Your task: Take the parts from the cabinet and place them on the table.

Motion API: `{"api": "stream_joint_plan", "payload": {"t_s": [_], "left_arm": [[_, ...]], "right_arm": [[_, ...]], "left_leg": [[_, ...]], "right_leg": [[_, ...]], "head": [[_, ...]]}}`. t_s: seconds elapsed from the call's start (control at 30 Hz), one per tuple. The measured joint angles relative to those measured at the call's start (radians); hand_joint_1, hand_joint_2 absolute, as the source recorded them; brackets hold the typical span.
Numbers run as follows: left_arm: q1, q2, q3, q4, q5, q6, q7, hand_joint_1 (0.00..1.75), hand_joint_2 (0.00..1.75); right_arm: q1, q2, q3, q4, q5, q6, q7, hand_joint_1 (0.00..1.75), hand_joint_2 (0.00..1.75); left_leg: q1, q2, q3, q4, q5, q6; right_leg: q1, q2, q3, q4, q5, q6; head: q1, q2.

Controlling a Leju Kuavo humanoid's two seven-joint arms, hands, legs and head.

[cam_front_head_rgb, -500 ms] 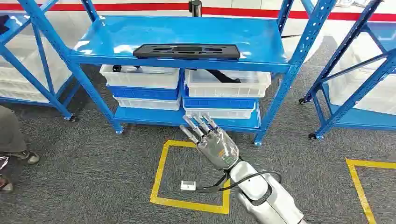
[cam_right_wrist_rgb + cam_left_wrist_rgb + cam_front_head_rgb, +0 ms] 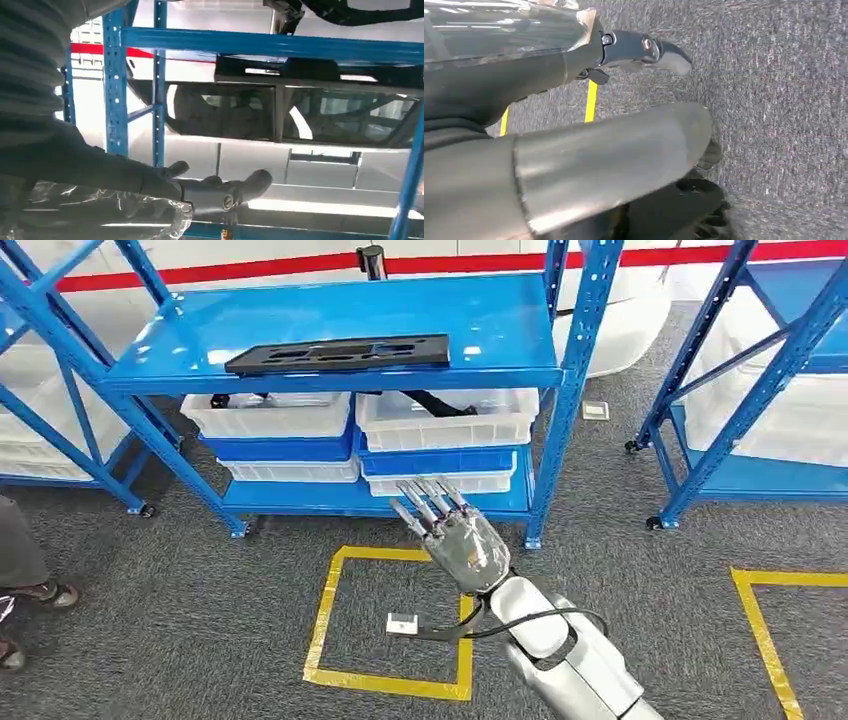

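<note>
I count one long black part (image 2: 338, 353) on the blue rack's (image 2: 340, 315) top shelf, above my right hand's (image 2: 458, 538) fingers (image 2: 420, 502); four white bins (image 2: 268, 416) beneath it, just beyond the fingertips; two yellow floor squares (image 2: 330, 612); one small white tag (image 2: 401, 623).

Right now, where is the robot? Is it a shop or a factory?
Most likely a factory or warehouse storeroom, not a shop. Blue metal shelving holds white plastic bins and a long black part, and yellow tape marks a square on the grey floor. The robot's right hand reaches toward the shelves.
</note>
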Motion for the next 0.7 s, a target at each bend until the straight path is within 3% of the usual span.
{"api": "stream_joint_plan", "payload": {"t_s": [0.03,0.07,0.1,0.13,0.17,0.2,0.23,0.27,0.37,0.4,0.43,0.47,0.53,0.57,0.6,0.63,0.7], "left_arm": [[0.0,-0.002,0.0,0.0,0.0,0.0,0.0,0.0,0.0],[0.0,-0.003,0.0,0.0,0.0,0.0,0.001,0.0,0.0],[0.0,-0.005,0.001,0.0,0.0,0.0,0.002,0.0,0.0],[0.0,-0.006,0.002,0.0,0.0,0.0,0.001,0.0,0.0],[-0.002,-0.008,0.003,0.0,0.0,0.0,0.0,0.0,0.0],[-0.004,-0.008,0.005,0.0,0.0,0.001,-0.002,0.0,0.0],[-0.007,0.007,0.007,-0.003,0.0,0.005,-0.003,0.0,0.0],[-0.007,-0.01,0.008,0.0,0.001,0.009,-0.01,0.0,0.0],[-0.01,-0.007,0.015,-0.002,0.009,0.02,-0.024,0.0,0.0],[-0.01,-0.009,0.015,-0.002,0.009,0.019,-0.027,0.0,0.0],[-0.011,-0.009,0.015,-0.002,0.009,0.018,-0.029,0.0,0.0],[-0.013,-0.01,0.016,-0.002,0.01,0.018,-0.029,0.0,0.0],[-0.016,-0.011,0.018,-0.002,0.014,0.018,-0.027,0.0,0.0],[-0.017,-0.011,0.019,-0.002,0.015,0.018,-0.027,0.0,0.0],[-0.017,-0.01,0.021,-0.002,0.019,0.018,-0.027,0.0,0.0],[-0.018,-0.008,0.024,-0.002,0.021,0.018,-0.027,0.0,0.0],[-0.021,-0.008,0.029,-0.002,0.023,0.018,-0.029,0.0,0.0]], "right_arm": [[0.0,0.002,0.0,0.005,0.0,0.0,0.005,0.0,1.75],[0.0,0.003,0.0,0.01,0.0,0.001,0.008,0.0,1.75],[-0.002,0.006,-0.002,0.019,0.0,0.002,0.012,0.0,1.75],[-0.005,0.01,-0.004,0.025,0.001,0.002,0.014,0.0,1.75],[-0.01,0.014,-0.008,0.031,0.003,0.002,0.016,0.0,1.75],[-0.014,0.018,-0.013,0.034,0.005,0.0,0.018,0.0,1.75],[-0.016,0.023,-0.016,0.038,0.006,0.0,0.02,0.0,1.75],[-0.02,0.023,-0.017,0.044,0.007,-0.001,0.021,0.0,1.75],[-0.02,0.027,-0.018,0.052,0.009,-0.006,0.022,0.0,1.75],[-0.021,0.027,-0.019,0.052,0.01,-0.008,0.023,0.0,1.75],[-0.02,0.027,-0.02,0.052,0.01,-0.009,0.024,0.0,1.75],[-0.025,0.027,-0.019,0.053,0.009,-0.01,0.024,0.0,1.75],[-0.032,0.027,-0.019,0.066,0.0,-0.008,0.023,0.0,1.75],[-0.034,0.028,-0.019,0.073,-0.004,-0.007,0.023,0.0,1.75],[-0.034,0.03,-0.019,0.079,-0.007,-0.005,0.021,0.0,1.75],[-0.037,0.033,-0.019,0.085,-0.009,-0.003,0.021,0.0,1.75],[-0.049,0.043,-0.018,0.093,-0.01,-0.002,0.021,0.0,1.75]], "left_leg": [[-0.011,0.0,-0.053,0.09,-0.028,0.011],[-0.02,0.0,-0.082,0.131,-0.033,0.023],[-0.039,-0.001,-0.099,0.134,-0.012,0.05],[-0.056,-0.002,-0.09,0.097,0.022,0.077],[-0.077,-0.004,-0.064,0.026,0.067,0.115],[-0.104,-0.008,-0.028,-0.056,0.108,0.164],[-0.138,-0.009,0.0,-0.122,0.129,0.21],[-0.142,-0.017,0.003,-0.132,0.13,0.216],[-0.146,-0.013,0.009,-0.152,0.139,0.202],[-0.132,-0.012,0.034,-0.18,0.156,0.188],[-0.132,-0.011,0.041,-0.194,0.167,0.169],[-0.13,-0.011,0.041,-0.197,0.174,0.175],[-0.129,-0.011,0.037,-0.197,0.175,0.171],[-0.129,-0.011,0.036,-0.197,0.175,0.17],[-0.129,-0.011,0.037,-0.196,0.175,0.17],[-0.128,-0.012,0.038,-0.196,0.174,0.169],[-0.128,-0.013,0.042,-0.193,0.168,0.16]], "right_leg": [[0.01,-0.003,0.0,0.0,0.0,0.0],[0.019,-0.004,0.0,0.0,-0.001,-0.001],[0.035,-0.005,0.001,0.0,0.0,-0.003],[0.048,-0.004,0.002,-0.001,0.001,-0.006],[0.062,-0.004,0.003,-0.004,0.004,-0.011],[0.077,-0.003,0.007,-0.011,0.007,-0.019],[0.065,-0.005,0.01,-0.017,0.012,-0.028],[0.088,-0.001,0.013,-0.023,0.013,-0.031],[0.086,-0.002,0.016,-0.034,0.019,-0.038],[0.097,-0.003,0.012,-0.028,0.018,-0.039],[0.093,-0.004,0.001,-0.004,0.005,-0.037],[0.092,-0.004,-0.019,0.041,-0.02,-0.039],[0.085,-0.004,-0.089,0.193,-0.084,-0.037],[0.081,-0.005,-0.112,0.242,-0.098,-0.032],[0.077,-0.005,-0.117,0.252,-0.096,-0.023],[0.071,-0.006,-0.098,0.21,-0.073,-0.009],[0.065,-0.008,0.0,0.017,0.004,0.015]], "head": [[-0.003,0.0],[-0.004,0.0],[-0.003,0.0],[-0.005,0.0],[-0.005,0.0],[-0.005,0.0],[0.002,0.0],[0.015,0.0],[0.013,0.0],[0.012,0.0],[0.015,0.0],[0.016,0.0],[0.015,0.0],[0.013,0.0],[0.016,0.0],[0.015,0.0],[0.014,0.0]]}}
